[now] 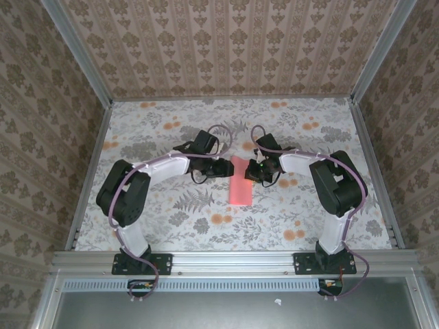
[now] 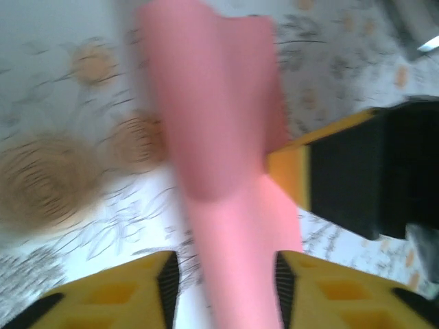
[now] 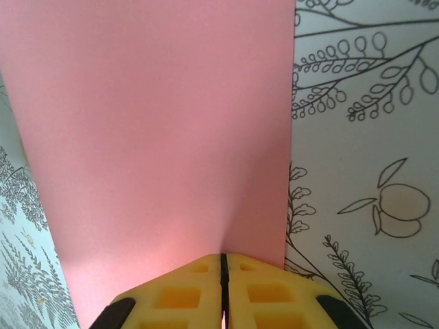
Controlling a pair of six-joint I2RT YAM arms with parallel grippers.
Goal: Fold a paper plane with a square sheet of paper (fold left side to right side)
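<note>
Right claw: our yellow-fingered right gripper (image 3: 223, 264) is clamping shut on the thin pink-red square sheet of paper (image 3: 158, 123), pinning its edge.
Left claw: our left gripper (image 2: 223, 281) is straddling the doubled sheet, jaws apart, probably to crease it.
Paper: lying as a narrow strip on the floral table (image 1: 171, 219).
</note>
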